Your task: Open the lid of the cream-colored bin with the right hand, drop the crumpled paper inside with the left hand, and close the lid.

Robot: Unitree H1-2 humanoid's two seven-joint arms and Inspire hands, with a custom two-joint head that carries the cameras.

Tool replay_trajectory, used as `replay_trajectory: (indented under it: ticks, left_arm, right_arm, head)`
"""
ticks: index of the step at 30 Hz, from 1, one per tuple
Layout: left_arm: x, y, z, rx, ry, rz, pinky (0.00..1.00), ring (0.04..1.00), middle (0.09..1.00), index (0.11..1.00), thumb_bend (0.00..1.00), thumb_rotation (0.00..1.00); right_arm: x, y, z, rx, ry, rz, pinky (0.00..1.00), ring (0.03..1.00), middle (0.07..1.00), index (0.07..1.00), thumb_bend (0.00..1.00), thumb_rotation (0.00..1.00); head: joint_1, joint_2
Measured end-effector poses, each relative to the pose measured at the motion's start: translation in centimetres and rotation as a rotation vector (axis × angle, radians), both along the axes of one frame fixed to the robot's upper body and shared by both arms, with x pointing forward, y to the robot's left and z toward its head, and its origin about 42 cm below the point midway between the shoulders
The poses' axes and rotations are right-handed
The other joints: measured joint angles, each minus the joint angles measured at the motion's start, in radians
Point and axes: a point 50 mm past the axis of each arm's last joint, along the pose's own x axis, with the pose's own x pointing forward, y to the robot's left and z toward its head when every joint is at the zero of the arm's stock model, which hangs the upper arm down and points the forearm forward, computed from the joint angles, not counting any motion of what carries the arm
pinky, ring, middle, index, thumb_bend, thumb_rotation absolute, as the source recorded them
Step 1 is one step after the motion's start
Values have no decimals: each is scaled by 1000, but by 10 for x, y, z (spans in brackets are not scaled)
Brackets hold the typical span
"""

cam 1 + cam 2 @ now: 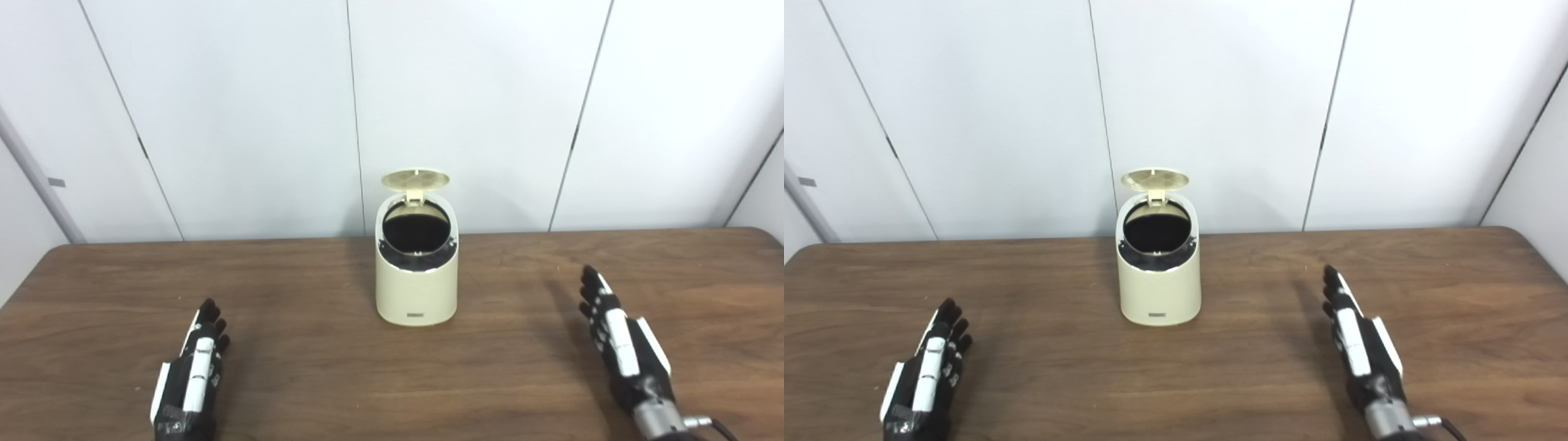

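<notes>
cream-colored bin [416, 288] | upright, mid-table | lid [415, 179] flipped open at back | interior dark

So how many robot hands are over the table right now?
2. The left hand is near the table's front left, the right hand at front right; the cream-colored bin stands between them, farther back, lid up.

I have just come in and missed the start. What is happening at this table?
Nothing is being handled now. The cream-colored bin stands on the wooden table with its lid up. The left hand and right hand are empty, fingers extended, either side of it. No crumpled paper is visible; the bin's inside is too dark to tell.
</notes>
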Motion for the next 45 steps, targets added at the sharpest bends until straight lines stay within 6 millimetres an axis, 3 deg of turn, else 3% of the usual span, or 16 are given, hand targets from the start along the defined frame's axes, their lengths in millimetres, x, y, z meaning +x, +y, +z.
replay_trajectory:
  ticks: [11, 15, 22, 30, 39, 45]
  left_arm:
    - [1, -1, 0, -7, -2, -3, 980, 982, 998, 1000, 461, 716]
    - [1, -2, 0, -7, -2, -5, 982, 984, 998, 1000, 453, 721]
    - [1, -3, 0, -8, -2, -6, 985, 980, 996, 1000, 463, 718]
    - [1, -4, 0, -6, -2, -6, 964, 979, 998, 1000, 455, 715]
    - [2, -4, 0, -7, -2, -6, 961, 974, 990, 1000, 446, 725]
    - [2, -4, 0, -4, -2, -3, 967, 979, 990, 1000, 452, 735]
  right_arm:
    - [23, 20, 42, -130, -69, 7, 974, 963, 950, 925, 694, 1000]
    - [29, 24, 51, -136, -87, 16, 984, 969, 958, 928, 659, 1000]
    - [42, 33, 77, -230, -153, 39, 944, 959, 954, 937, 685, 1000]
    - [52, 45, 104, -277, -223, 71, 896, 908, 919, 900, 587, 1000]
    - [63, 64, 136, -290, -251, 108, 855, 920, 939, 903, 616, 1000]
    - [68, 77, 146, -361, -277, 119, 844, 920, 927, 906, 647, 1000]
  head:
    - [-3, 0]
    - [-3, 2]
    - [-5, 5]
    - [-8, 5]
    - [-9, 0]
    - [-12, 2]
